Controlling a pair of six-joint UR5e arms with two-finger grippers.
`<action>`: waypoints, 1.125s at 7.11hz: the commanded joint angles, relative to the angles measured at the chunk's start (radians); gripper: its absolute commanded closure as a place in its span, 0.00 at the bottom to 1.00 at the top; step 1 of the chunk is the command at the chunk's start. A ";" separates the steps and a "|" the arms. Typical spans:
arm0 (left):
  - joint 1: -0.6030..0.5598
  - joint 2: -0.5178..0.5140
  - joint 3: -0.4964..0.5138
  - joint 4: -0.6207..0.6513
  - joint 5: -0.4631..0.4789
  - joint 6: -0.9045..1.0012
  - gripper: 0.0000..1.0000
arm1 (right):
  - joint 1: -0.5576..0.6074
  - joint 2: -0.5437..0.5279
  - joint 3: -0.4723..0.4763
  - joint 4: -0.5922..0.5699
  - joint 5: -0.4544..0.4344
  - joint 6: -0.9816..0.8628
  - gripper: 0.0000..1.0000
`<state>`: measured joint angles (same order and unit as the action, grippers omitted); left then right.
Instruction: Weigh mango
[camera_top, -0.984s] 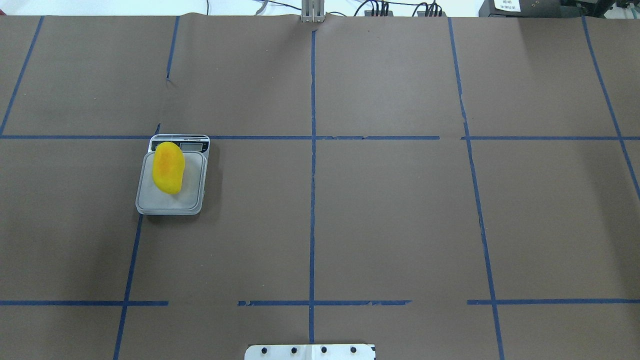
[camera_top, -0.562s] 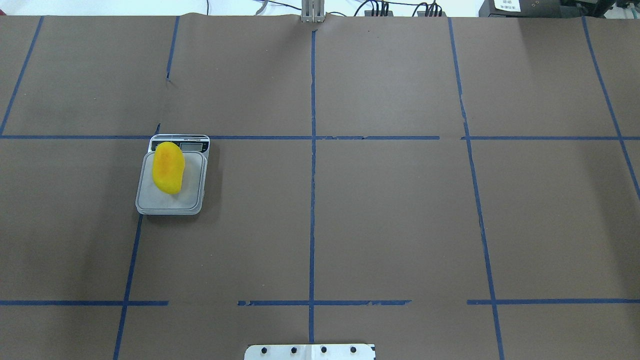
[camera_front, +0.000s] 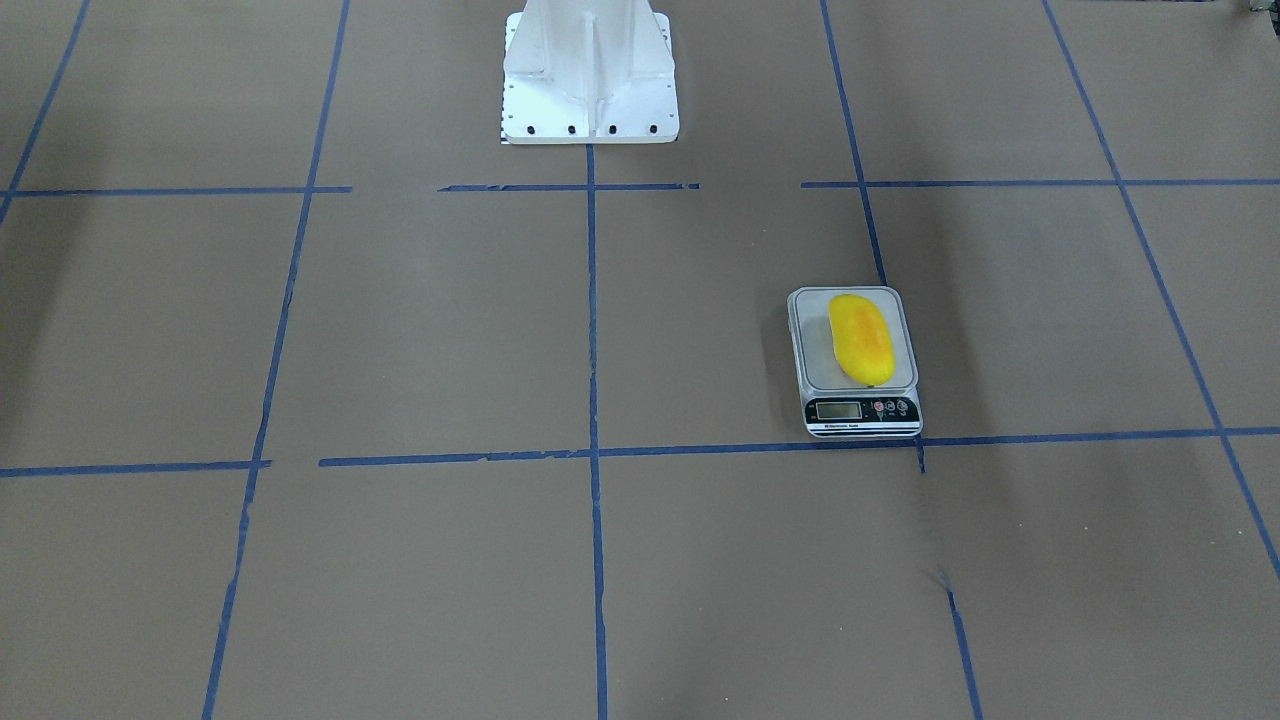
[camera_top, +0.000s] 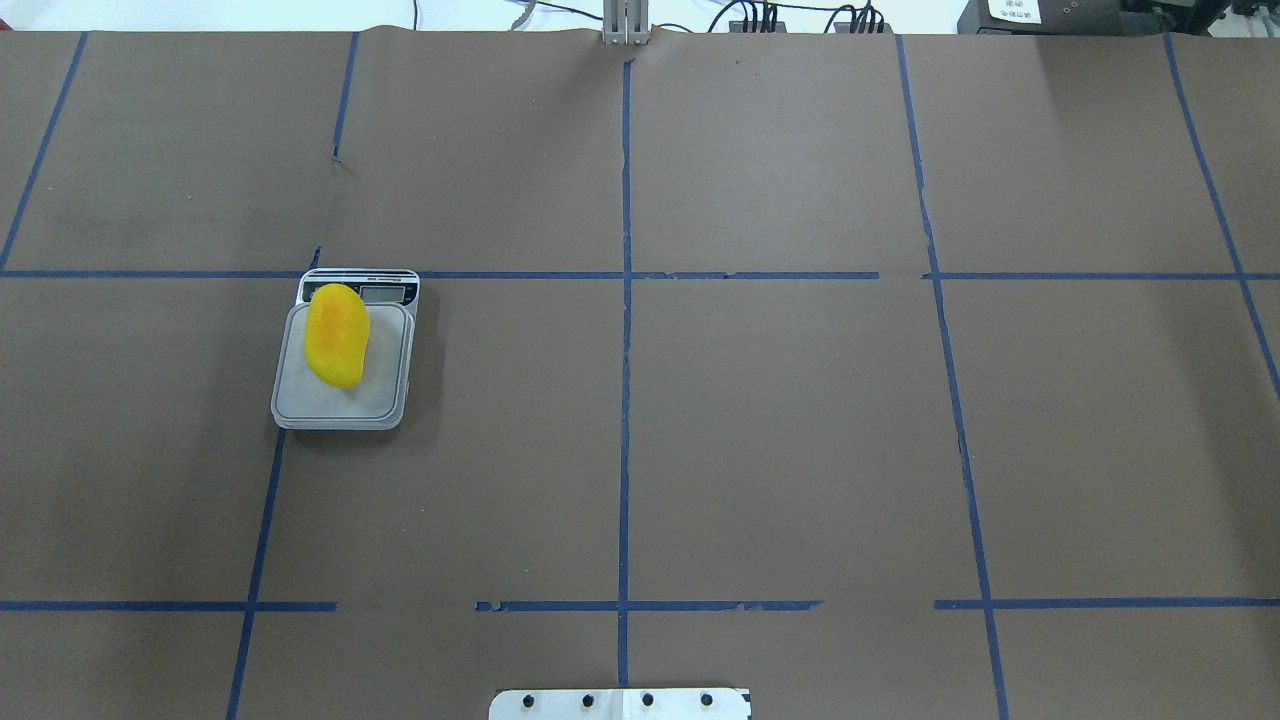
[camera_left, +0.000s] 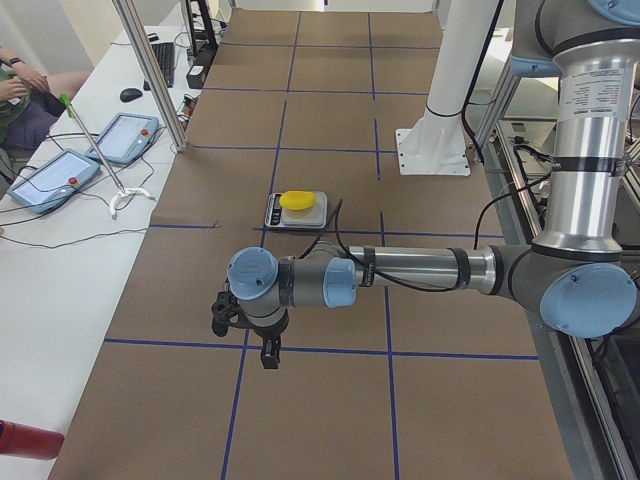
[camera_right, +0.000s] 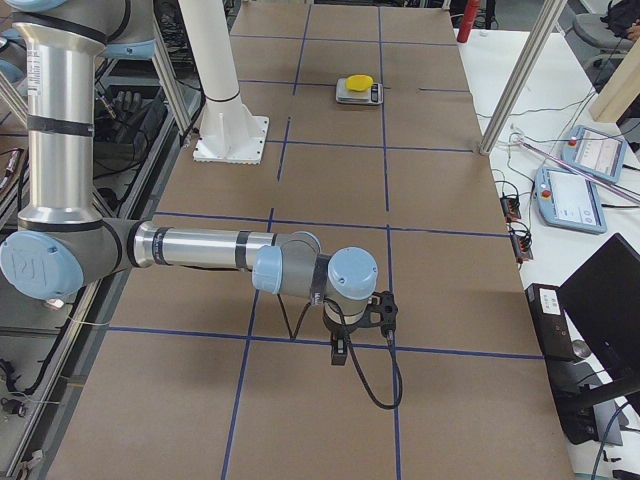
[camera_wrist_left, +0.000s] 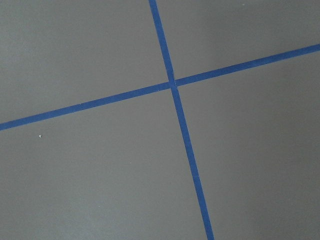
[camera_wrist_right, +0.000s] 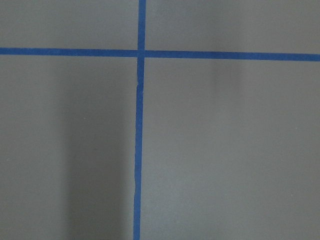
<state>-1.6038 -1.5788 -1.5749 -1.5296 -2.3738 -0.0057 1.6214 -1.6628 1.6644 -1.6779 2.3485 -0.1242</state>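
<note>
Shows mango (camera_top: 337, 335) lying lengthwise on platform of scale (camera_top: 340, 405), one tip toward display, on robot's left half of counter (camera_top: 760, 420). Shows left pincer (camera_left: 225, 318) and right pincer (camera_right: 384, 312) hanging above taped counter, well apart from scale; both are wide open.

Nothing written could be read. The scale (camera_front: 815, 350) had a small display (camera_front: 838, 409) and a line of print along its front strip, both too small to make out. A white label (camera_top: 1015, 10) on a dark box beyond the surface's far right corner was blurred.
</note>
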 joint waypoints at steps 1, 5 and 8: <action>-0.001 0.002 0.003 -0.039 0.004 -0.031 0.00 | 0.000 0.000 0.000 0.000 0.000 0.000 0.00; -0.001 0.002 0.013 -0.069 0.007 -0.030 0.00 | 0.000 0.000 0.000 0.001 0.000 0.000 0.00; -0.001 0.002 0.012 -0.069 0.007 -0.028 0.00 | 0.000 0.000 0.000 0.000 0.000 0.000 0.00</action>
<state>-1.6045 -1.5769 -1.5625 -1.5983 -2.3669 -0.0349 1.6214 -1.6628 1.6644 -1.6774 2.3486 -0.1242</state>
